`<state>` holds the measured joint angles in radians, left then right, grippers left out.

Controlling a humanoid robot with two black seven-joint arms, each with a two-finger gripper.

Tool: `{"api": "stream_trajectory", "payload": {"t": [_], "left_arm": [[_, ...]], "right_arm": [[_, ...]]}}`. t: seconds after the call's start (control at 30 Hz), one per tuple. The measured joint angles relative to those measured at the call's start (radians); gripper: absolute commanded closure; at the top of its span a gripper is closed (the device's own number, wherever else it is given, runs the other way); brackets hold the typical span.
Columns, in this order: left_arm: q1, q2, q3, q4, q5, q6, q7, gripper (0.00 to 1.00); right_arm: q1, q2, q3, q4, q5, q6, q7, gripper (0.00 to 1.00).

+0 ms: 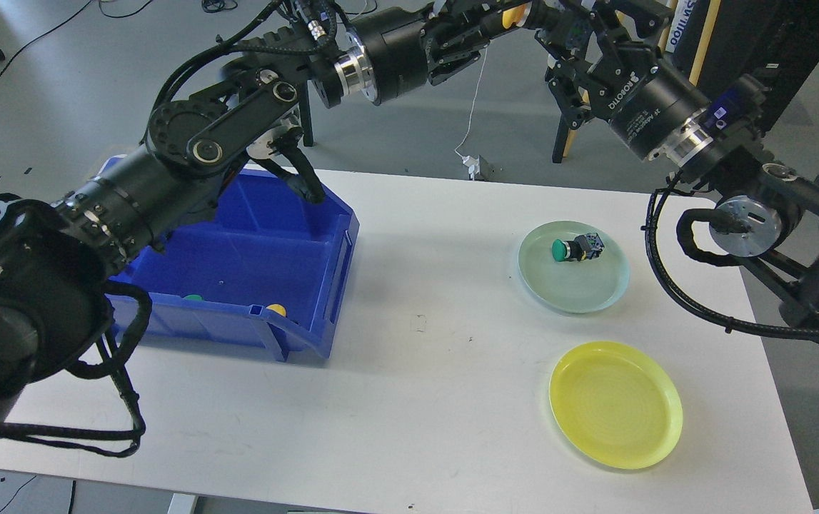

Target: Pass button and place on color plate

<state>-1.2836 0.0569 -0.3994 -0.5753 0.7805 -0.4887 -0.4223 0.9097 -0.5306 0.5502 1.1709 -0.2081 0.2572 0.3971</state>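
My left gripper (pixel 505 16) is high above the table's far edge, shut on a yellow button (pixel 518 10) whose dark body points right. My right gripper (pixel 575 34) is open, its fingers on either side of the button's body end; I cannot tell if they touch it. On the table a pale green plate (pixel 580 296) holds a green button (pixel 572 248). A yellow plate (pixel 616 404) in front of it is bare.
A blue bin (pixel 323 257) stands at the table's left with a green button (pixel 193 298) and a yellow button (pixel 276 310) at its front wall. A black frame and yellow poles (pixel 698 43) stand behind the right arm.
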Motion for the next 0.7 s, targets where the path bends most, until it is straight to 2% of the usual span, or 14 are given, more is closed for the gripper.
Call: {"api": "stream_trajectory", "payload": {"t": [0.17,0.27,0.33,0.37,0.4,0.43,0.47,0.7], "left_arm": [[0.000,0.000,0.001,0.000,0.000,0.000,0.000,0.78],[-0.001,0.002,0.003,0.000,0.001,0.000,0.000,0.73],[-0.001,0.003,0.003,0.000,0.001,0.000,0.000,0.61],[-0.001,0.003,0.003,0.000,0.001,0.000,0.000,0.52],[0.000,0.004,0.003,0.000,0.001,0.000,0.000,0.41],[0.000,0.004,0.002,0.000,0.001,0.000,0.001,0.23],[0.001,0.005,0.001,0.000,0.001,0.000,0.001,0.12],[0.003,0.002,-0.001,0.000,0.001,0.000,0.020,0.03]], "right_arm": [[0.005,0.000,-0.001,-0.001,-0.002,0.001,0.000,0.75],[0.007,0.000,-0.001,-0.001,-0.002,0.002,0.000,0.75],[0.007,0.000,-0.001,-0.001,-0.002,0.002,0.000,0.75],[0.008,0.000,-0.001,-0.001,-0.002,0.002,0.000,0.75],[0.008,0.000,-0.001,-0.001,-0.002,0.002,0.000,0.75],[0.009,0.000,-0.001,-0.001,-0.002,0.002,0.000,0.75],[0.009,0.000,-0.001,-0.001,-0.002,0.002,0.000,0.75],[0.012,0.000,-0.001,0.000,-0.002,0.003,0.001,0.75]]}}
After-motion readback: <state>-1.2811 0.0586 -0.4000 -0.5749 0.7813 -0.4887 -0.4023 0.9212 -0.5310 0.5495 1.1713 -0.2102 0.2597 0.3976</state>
